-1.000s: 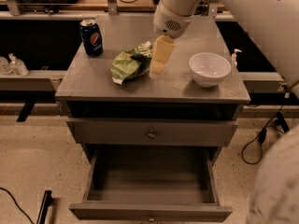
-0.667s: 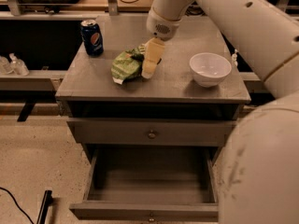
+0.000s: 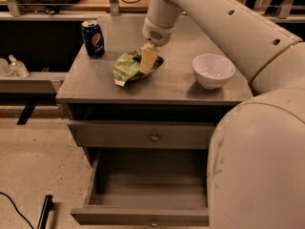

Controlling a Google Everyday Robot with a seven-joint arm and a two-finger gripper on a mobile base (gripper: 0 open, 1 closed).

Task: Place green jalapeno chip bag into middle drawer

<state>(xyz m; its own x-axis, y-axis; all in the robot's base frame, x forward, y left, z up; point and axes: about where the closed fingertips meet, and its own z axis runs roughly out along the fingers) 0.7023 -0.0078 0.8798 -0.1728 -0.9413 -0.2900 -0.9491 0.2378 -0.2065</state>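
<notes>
The green jalapeno chip bag (image 3: 127, 67) lies crumpled on the grey cabinet top (image 3: 171, 87), left of centre. My gripper (image 3: 148, 61) has come down from above onto the bag's right end and covers part of it. The middle drawer (image 3: 147, 194) stands pulled out and empty below the cabinet, with its small knob on the front edge at the bottom of the view. My white arm fills the right side of the view and hides the drawer's right end.
A blue soda can (image 3: 93, 38) stands at the back left of the cabinet top. A white bowl (image 3: 213, 69) sits at the right. The upper drawer front (image 3: 143, 135) with a round knob is closed. A black cable (image 3: 14, 206) lies on the floor at the left.
My gripper has moved left and down, from beside the bag's right edge onto the bag. The arm now fills more of the right side. The bag, can and bowl have not moved.
</notes>
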